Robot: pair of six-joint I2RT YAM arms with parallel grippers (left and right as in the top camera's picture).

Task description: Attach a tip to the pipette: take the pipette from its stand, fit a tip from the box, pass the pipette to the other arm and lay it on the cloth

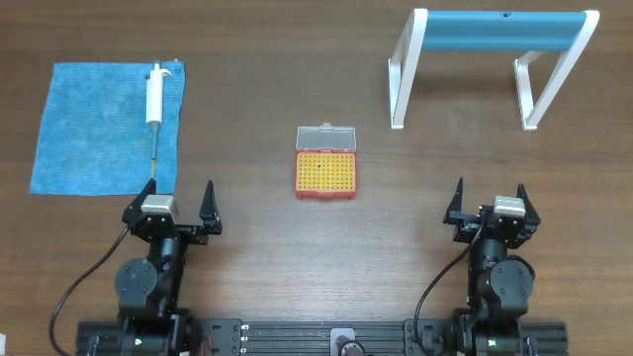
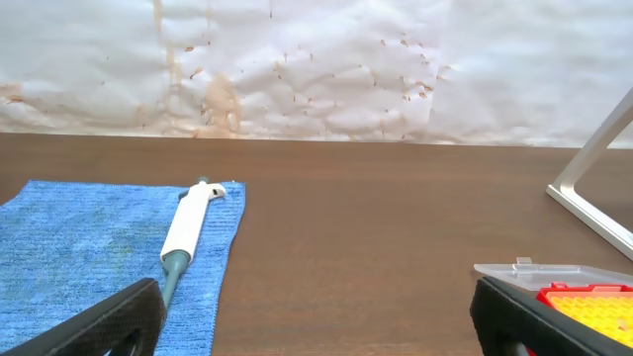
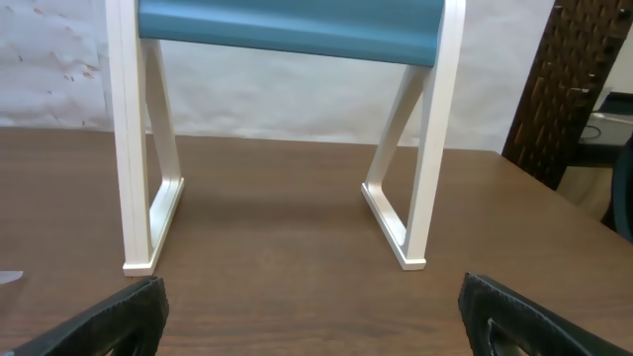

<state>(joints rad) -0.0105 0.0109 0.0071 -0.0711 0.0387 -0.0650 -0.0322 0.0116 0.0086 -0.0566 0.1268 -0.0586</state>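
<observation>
Pipette lies flat on the blue cloth at the far left of the tabletop, close along the cloth's right edge. Its white handle end points away from me and its thin lower end points back toward my left arm, reaching the near edge of the cloth just ahead of my left hand. That hand is spread wide and has hold of nothing. It sits low over the tabletop close to its own base, and its two dark fingers stand far apart with bare wood between them.

The tip box stands near the middle of the tabletop, between my two arms and well apart from the cloth. Its clear lid is folded back on the far side, and the yellow rack inside the orange-red body is uncovered.

The stand, a white frame with a blue bar across the top, is at the far right. My right hand is near its base and faces the stand, well short of it. It too is fully spread, fingers wide apart, gripping nothing.
</observation>
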